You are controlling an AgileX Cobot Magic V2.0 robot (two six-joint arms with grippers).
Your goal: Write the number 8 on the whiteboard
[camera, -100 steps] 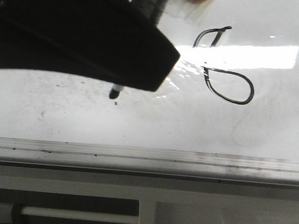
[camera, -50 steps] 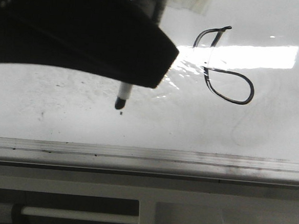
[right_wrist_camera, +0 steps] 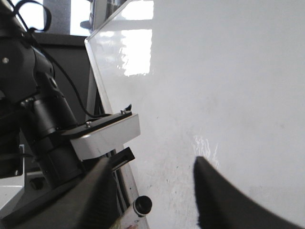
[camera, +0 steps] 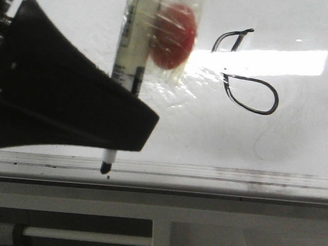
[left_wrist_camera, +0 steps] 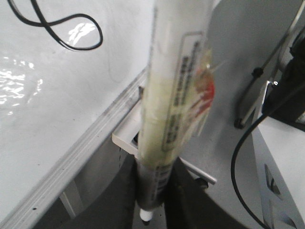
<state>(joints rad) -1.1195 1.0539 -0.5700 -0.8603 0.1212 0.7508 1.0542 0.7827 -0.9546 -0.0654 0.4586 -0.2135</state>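
Note:
The number 8 (camera: 246,72) is drawn in thin black line, tilted, on the whiteboard (camera: 219,138); part of it shows in the left wrist view (left_wrist_camera: 66,33). My left gripper (camera: 136,127) is shut on a black-tipped marker (camera: 131,47) wrapped in clear tape with a red patch. The marker's tip (camera: 105,167) hangs over the board's grey edge rail (camera: 233,176), well left of the figure. In the left wrist view the fingers (left_wrist_camera: 183,195) clamp the marker (left_wrist_camera: 171,109). My right gripper (right_wrist_camera: 152,164) is open and empty over the board, and the marker's black rear end (right_wrist_camera: 143,206) shows between its fingers.
Below the rail is the white table frame (camera: 163,213). In the left wrist view cables (left_wrist_camera: 248,143) and a grey floor lie beyond the board's edge. The left arm's dark body (right_wrist_camera: 33,105) stands close beside the right gripper.
My left gripper has moved toward the board's near edge with the marker. The tip went from the middle of the board to the edge rail, and the taped body now shows.

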